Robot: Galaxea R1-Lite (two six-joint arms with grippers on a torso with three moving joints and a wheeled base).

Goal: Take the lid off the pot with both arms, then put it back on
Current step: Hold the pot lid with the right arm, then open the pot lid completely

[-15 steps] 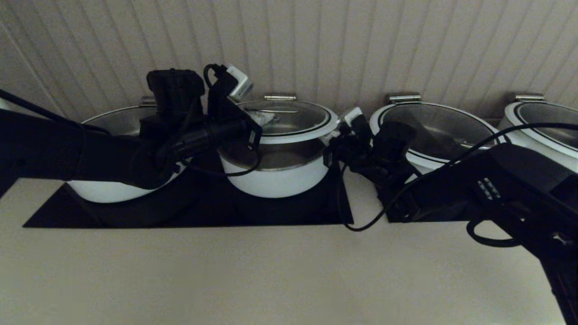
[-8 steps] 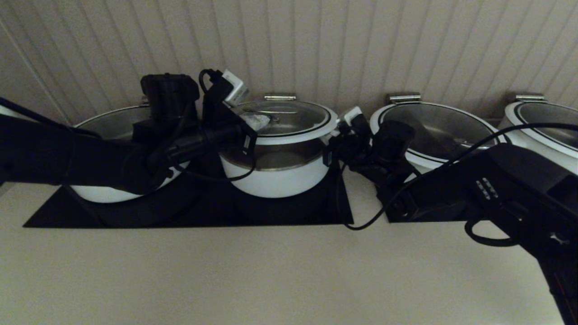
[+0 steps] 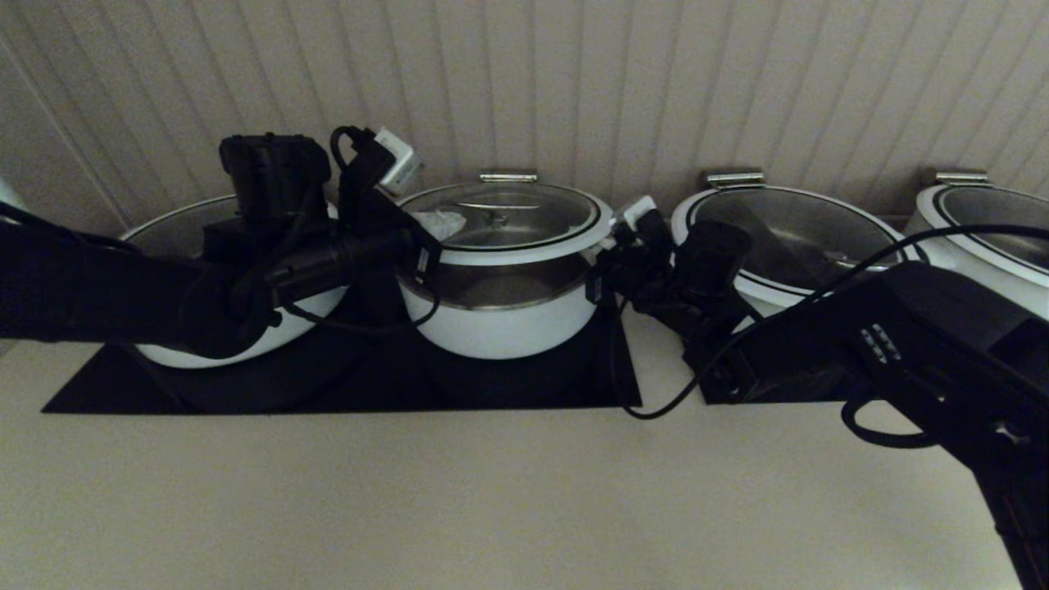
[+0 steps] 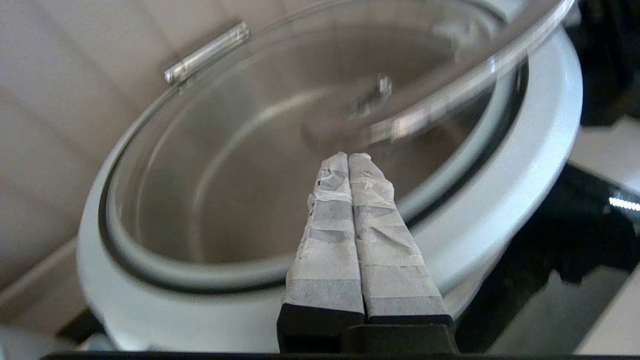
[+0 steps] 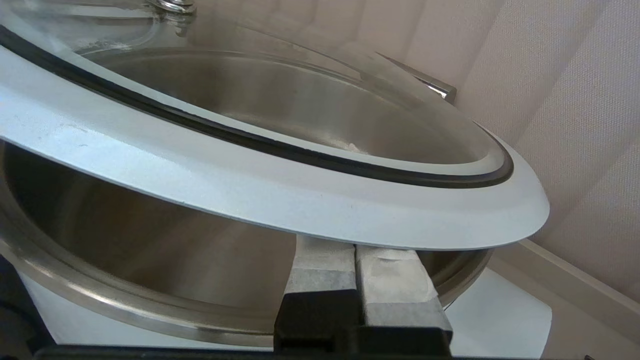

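Note:
The lid (image 3: 508, 215) is raised above the white pot (image 3: 500, 328), with a gap that shows the pot's steel inside. My right gripper (image 3: 605, 250) is shut. Its fingers (image 5: 356, 245) reach under the lid's white rim (image 5: 250, 185), above the pot's steel inside (image 5: 150, 240). My left gripper (image 3: 433, 223) is shut and empty at the lid's left side. In the left wrist view its tips (image 4: 348, 156) lie over the lid's rim (image 4: 500, 165) and glass. I cannot tell whether they touch it.
Wider white pots stand to the left (image 3: 164, 352) and right (image 3: 803, 238), with another at the far right (image 3: 983, 238). The pots sit on black mats (image 3: 492, 385). A ribbed wall (image 3: 574, 82) is close behind. The beige counter (image 3: 492, 492) lies in front.
My left arm has drawn back to the left, so its fingers have slid from over the glass toward the lid's left rim. The right arm and the lid have barely moved.

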